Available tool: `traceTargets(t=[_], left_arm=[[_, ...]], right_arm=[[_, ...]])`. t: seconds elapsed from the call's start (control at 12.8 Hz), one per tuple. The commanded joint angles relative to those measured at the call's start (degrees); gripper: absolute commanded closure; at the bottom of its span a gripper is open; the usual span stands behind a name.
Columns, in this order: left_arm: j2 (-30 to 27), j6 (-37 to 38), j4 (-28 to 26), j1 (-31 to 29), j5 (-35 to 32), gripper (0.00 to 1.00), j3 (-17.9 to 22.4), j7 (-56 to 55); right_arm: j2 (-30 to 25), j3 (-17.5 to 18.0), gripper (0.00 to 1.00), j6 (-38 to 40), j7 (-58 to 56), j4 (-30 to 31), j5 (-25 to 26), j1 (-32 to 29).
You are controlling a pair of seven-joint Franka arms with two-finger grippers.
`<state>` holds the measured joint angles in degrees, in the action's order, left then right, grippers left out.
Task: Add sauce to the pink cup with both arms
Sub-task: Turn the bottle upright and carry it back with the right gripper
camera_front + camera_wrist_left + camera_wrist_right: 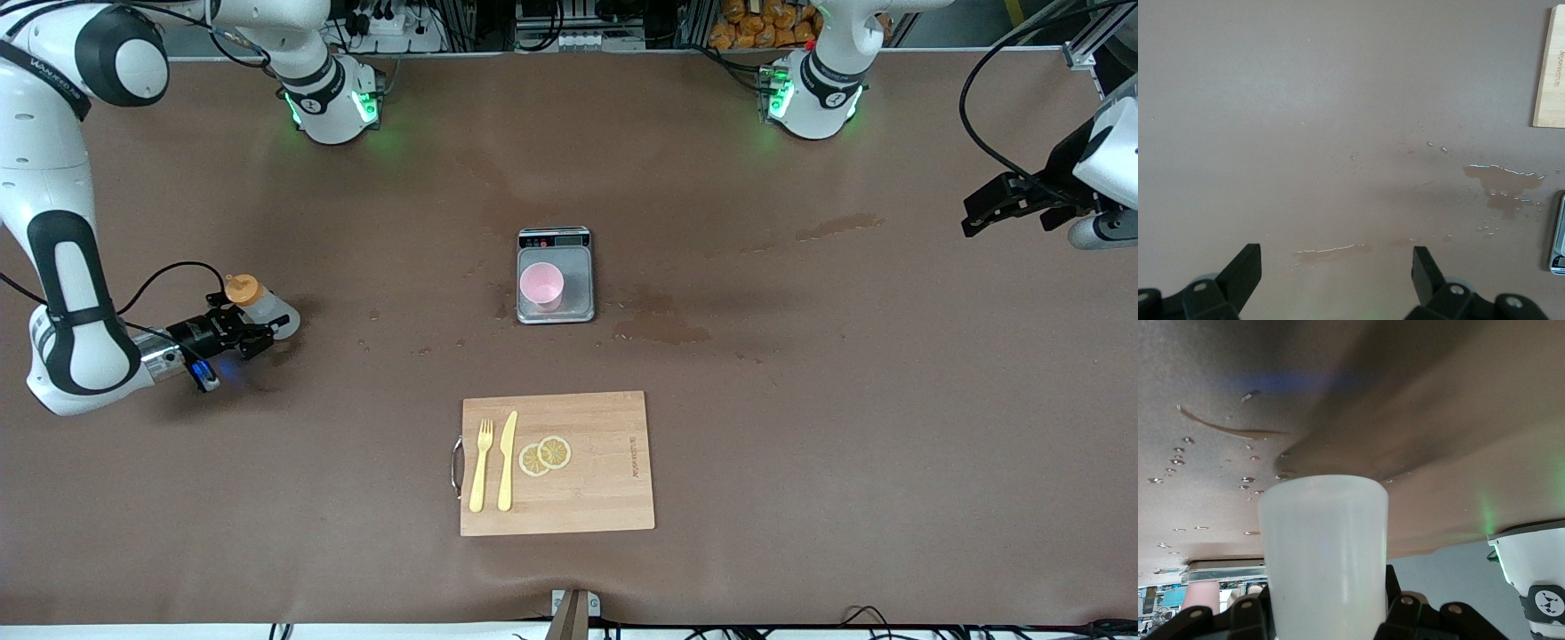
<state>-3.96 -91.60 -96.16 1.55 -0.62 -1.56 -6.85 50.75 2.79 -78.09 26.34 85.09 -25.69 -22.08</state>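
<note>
Gripping the sauce [260,305] tilted, nozzle toward the bases, right gripper [233,334] clamped; left gripper [1337,275] waits spread

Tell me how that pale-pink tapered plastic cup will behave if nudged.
The pale-pink tapered plastic cup looks thin and apparently empty, so probably light. Standing upright on the smooth steel scale plate, it may slide or tip easily.

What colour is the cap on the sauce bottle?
Orange; the cap of the sauce bottle shows best in the front view.
</note>
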Motion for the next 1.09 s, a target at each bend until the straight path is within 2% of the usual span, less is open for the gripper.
traceTargets(t=[0.0, 0.08, 0.16, 0.62, 0.78, 1.01], left_arm=[[-0.2, 1.0, 0.5, -0.1, 0.5, 0.00, 0.1, -0.4], [-0.3, 1.1, 0.6, -0.1, 0.5, 0.00, 0.1, -0.4], [-0.3, 1.0, 1.1, -0.1, 0.5, 0.00, 0.1, -0.4], [0.2, 1.0, 1.6, -0.1, -0.2, 0.00, 0.1, 0.3], [0.2, 1.0, 1.6, 0.0, -0.2, 0.00, 0.1, 0.3], [-0.1, 1.1, 1.5, -0.1, -0.2, 0.00, 0.1, -0.3]], right_arm=[[-0.5, 1.0, 0.40, 1.1, 0.6, -0.5, -1.0, -2.1], [-0.3, 0.9, 0.40, 0.8, 0.4, -0.7, -0.9, -2.4], [0.4, 0.7, 0.32, 0.7, 0.0, -0.9, -0.9, -2.4], [1.2, 0.7, 0.25, -0.6, 0.4, -1.1, -0.9, -3.0], [0.8, 0.8, 0.00, -0.1, 1.7, -2.8, -0.9, -2.9], [0.4, 0.7, 0.00, 4.1, 3.2, -8.0, -0.1, -2.8]])
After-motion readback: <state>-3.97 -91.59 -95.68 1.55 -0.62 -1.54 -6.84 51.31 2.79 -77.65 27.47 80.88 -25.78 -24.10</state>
